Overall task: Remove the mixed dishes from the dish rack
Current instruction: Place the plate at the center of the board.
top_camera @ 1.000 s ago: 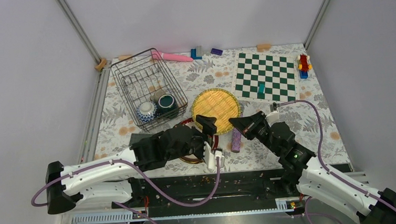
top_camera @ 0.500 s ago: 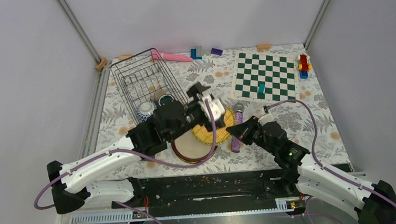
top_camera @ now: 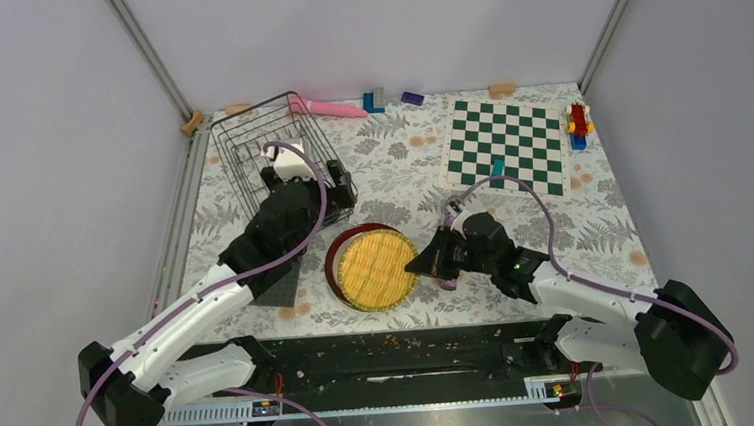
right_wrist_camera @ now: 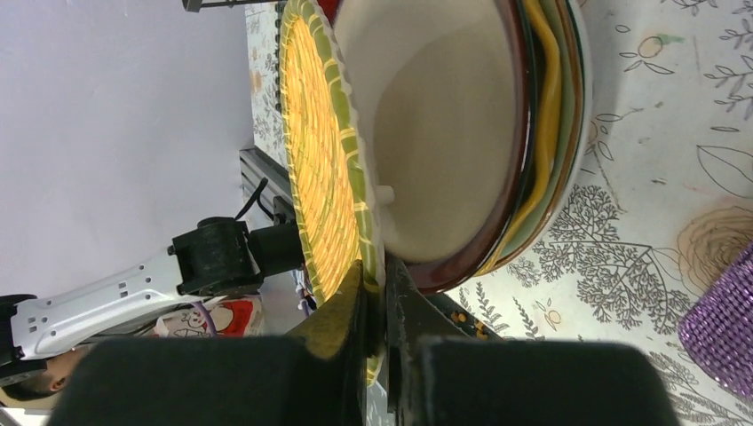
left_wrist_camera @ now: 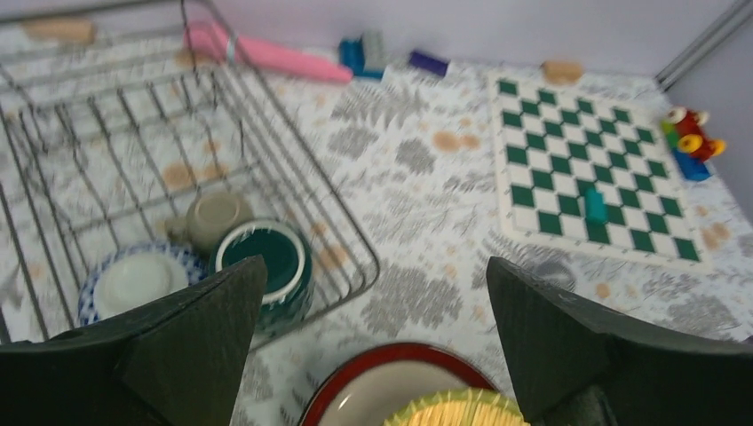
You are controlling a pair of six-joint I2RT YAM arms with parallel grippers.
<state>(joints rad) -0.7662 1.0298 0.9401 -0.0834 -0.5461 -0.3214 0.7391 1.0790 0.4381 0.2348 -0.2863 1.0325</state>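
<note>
The yellow woven-look plate (top_camera: pixel 375 270) is tilted over the dark red-rimmed cream plate (right_wrist_camera: pixel 435 133), mid-table by the near edge. Your right gripper (right_wrist_camera: pixel 380 288) has its rim clenched. Lower the raised edge until it lies flat on the stack, then let go and back out sideways, minding the purple glitter cylinder (right_wrist_camera: pixel 721 311) just beside. Your left gripper (left_wrist_camera: pixel 375 284) hangs spread wide over the dish rack (top_camera: pixel 248 147) at the far-left corner. There the dark teal mug (left_wrist_camera: pixel 271 262), small greyish cup (left_wrist_camera: pixel 216 216) and blue-white patterned bowl (left_wrist_camera: pixel 133 282) wait.

The floral table (top_camera: pixel 390 162) carries the dish rack (top_camera: pixel 243 152), chessboard (top_camera: pixel 509 144), plate stack (top_camera: pixel 334 266) and purple glitter cylinder (right_wrist_camera: pixel 721 311).
</note>
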